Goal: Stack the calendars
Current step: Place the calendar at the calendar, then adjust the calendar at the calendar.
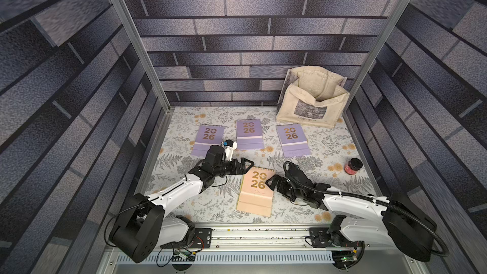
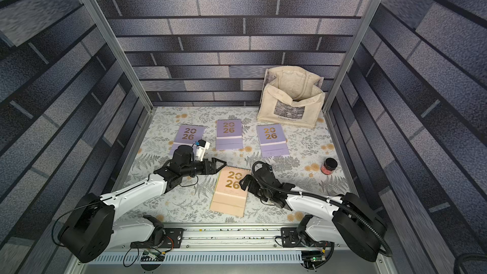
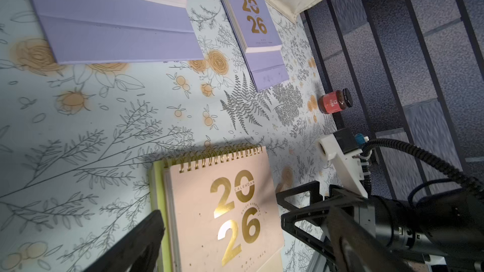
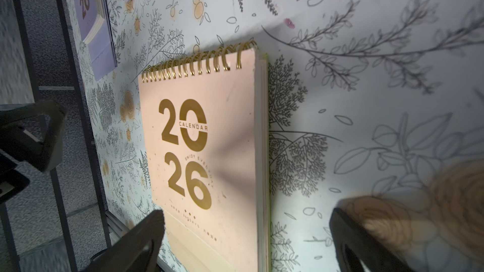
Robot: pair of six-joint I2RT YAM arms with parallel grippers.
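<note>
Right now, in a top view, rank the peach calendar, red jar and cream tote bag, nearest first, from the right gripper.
1. peach calendar, beside the right gripper.
2. red jar, by the right wall.
3. cream tote bag, far right corner.

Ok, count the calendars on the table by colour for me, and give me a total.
Lavender calendars: 3
Peach calendar: 1
Yellow-green calendar: 1, lying under the peach one with only its edge showing
Total: 5
</note>
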